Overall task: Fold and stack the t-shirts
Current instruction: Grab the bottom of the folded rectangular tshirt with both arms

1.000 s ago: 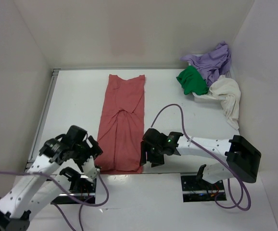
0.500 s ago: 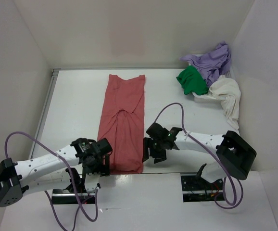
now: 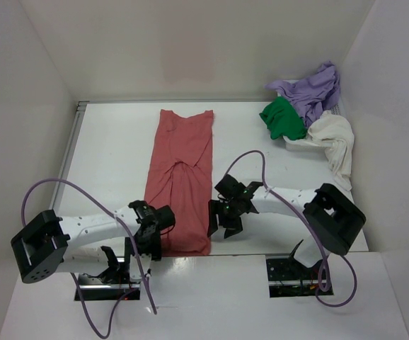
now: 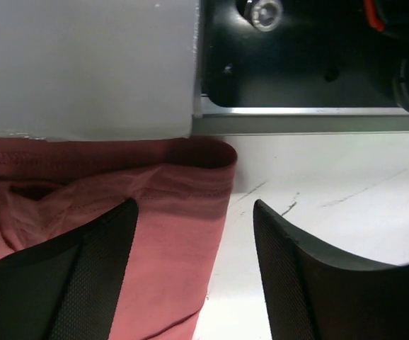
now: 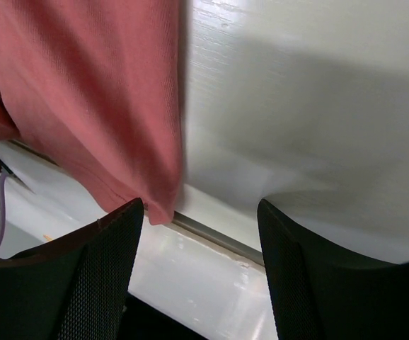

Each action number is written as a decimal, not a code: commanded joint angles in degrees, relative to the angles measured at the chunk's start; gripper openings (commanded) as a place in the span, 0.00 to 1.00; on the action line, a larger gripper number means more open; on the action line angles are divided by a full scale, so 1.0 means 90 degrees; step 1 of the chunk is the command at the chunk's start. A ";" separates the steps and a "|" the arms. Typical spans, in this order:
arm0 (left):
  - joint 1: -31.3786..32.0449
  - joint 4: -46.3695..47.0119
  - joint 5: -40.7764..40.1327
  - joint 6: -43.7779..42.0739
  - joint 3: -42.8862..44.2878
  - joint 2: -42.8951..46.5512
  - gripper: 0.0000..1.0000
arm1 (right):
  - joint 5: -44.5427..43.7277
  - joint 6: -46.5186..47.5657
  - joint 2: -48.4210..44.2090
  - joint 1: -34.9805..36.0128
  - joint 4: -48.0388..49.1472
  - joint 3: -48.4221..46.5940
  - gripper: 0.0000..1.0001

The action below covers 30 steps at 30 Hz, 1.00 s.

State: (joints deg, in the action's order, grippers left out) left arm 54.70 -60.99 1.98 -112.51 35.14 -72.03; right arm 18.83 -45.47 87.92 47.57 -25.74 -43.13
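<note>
You are early in the job. The salmon-red t-shirt (image 3: 180, 184) lies flat down the middle of the bench (image 3: 105, 156). Its sides are already turned in, making a long strip with the neck end far and the hem at the near edge. It has not yet been folded across its length, so I judge the step in hand is taking the hem corners to carry them toward the neck.

Your left tool (image 3: 150, 243) sits low at the near left hem corner, jaws apart, with the cloth edge lying between them but not pinched. Your right tool (image 3: 222, 223) sits at the near right corner, jaws wide, with the hem corner just beside one finger and nothing held.

Three more wait at the far right: the green t-shirt (image 3: 282, 118), the lavender-purple t-shirt (image 3: 314, 88) and the cream-white t-shirt (image 3: 335, 142). They are heaped unfolded in and over the white mesh basket (image 3: 296, 144). No stack exists yet.

I can read no brand, label or writing anywhere.
</note>
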 commanded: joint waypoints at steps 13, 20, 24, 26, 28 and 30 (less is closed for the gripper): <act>0.0036 0.0966 0.1069 0.0361 0.0138 -0.0297 0.18 | 0.0164 0.0014 0.0475 0.0212 0.0330 -0.0071 0.70; 0.0036 0.1210 0.1557 0.1094 0.0139 -0.0083 0.02 | 0.0593 -0.0396 0.0925 0.0680 0.0535 -0.0071 0.53; -0.0120 0.1289 0.1616 0.1436 0.0139 0.0180 0.00 | 0.0671 -0.0455 0.1148 0.0681 0.0623 -0.0129 0.32; -0.0286 0.1289 0.1616 0.1524 0.0080 0.0395 0.00 | 0.0740 -0.0455 0.1226 0.0681 0.0623 -0.0129 0.24; -0.0344 0.1289 0.1616 0.1582 0.0080 0.0512 0.00 | 0.0828 -0.0455 0.1227 0.0681 0.0623 -0.0071 0.09; -0.0422 0.1289 0.1616 0.1651 0.0080 0.0698 0.00 | 0.0925 -0.0455 0.1131 0.0681 0.0517 -0.0129 0.00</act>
State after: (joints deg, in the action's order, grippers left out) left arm 51.83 -48.86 13.30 -99.61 35.99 -67.94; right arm 29.80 -50.28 97.08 53.06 -20.34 -44.36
